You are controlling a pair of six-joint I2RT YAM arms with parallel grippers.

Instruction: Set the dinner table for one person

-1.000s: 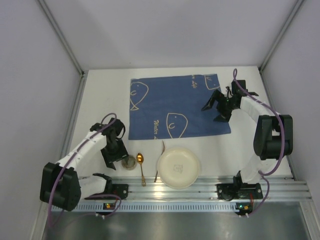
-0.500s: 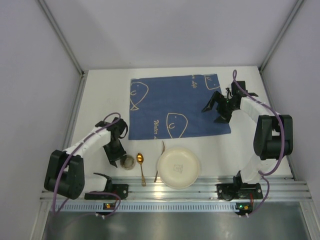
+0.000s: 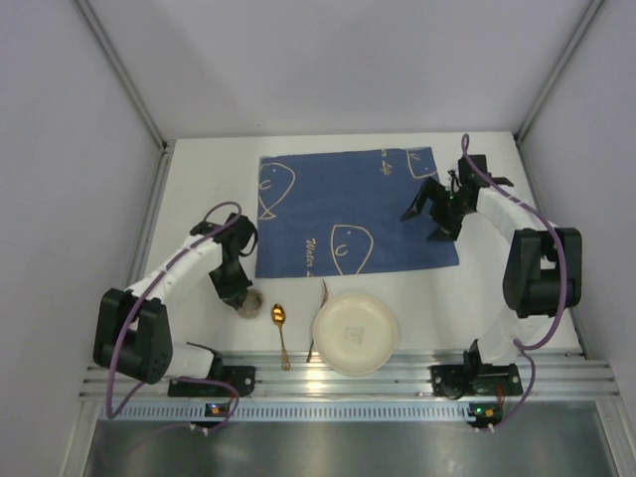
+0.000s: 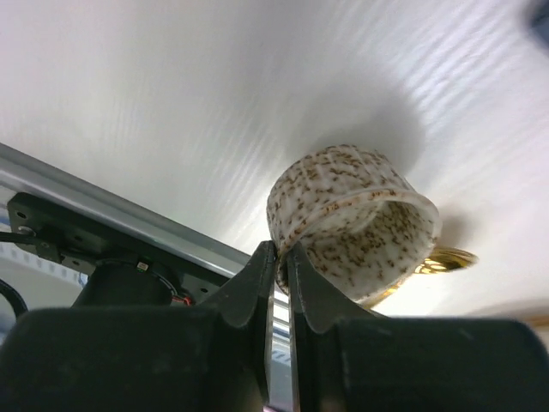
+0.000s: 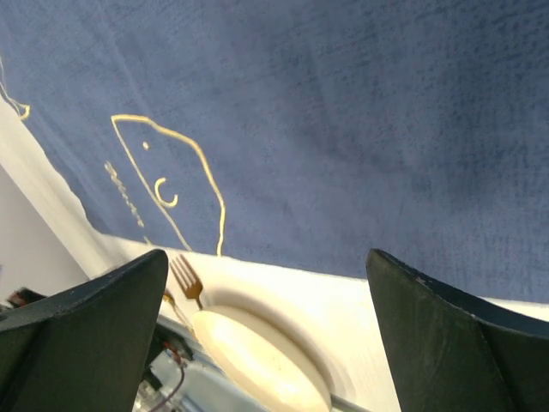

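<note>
The dinner table [image 3: 204, 189] is a white tabletop with a ribbed rail [image 3: 348, 383] at its near edge. My left gripper [image 3: 237, 290] is shut on the rim of a speckled cup [image 3: 249, 299], left of a gold spoon [image 3: 280, 320]. In the left wrist view the fingertips [image 4: 273, 257] pinch the cup's wall [image 4: 343, 215], and the cup is tilted above the table. A cream plate [image 3: 355, 333] lies near the rail with a fork [image 3: 321, 298] at its left edge. My right gripper [image 3: 429, 221] hangs wide open and empty over the right part of the blue fish cloth [image 3: 338, 204].
The right wrist view shows the cloth [image 5: 343, 112], the fork [image 5: 185, 276] and the plate [image 5: 257, 360] between my open gripper [image 5: 266, 257]. The spoon's bowl [image 4: 446, 260] shows behind the cup. Walls enclose the table on three sides.
My left gripper has carried the cup away from the rail, toward the cloth's near-left corner. The right gripper has barely moved.
</note>
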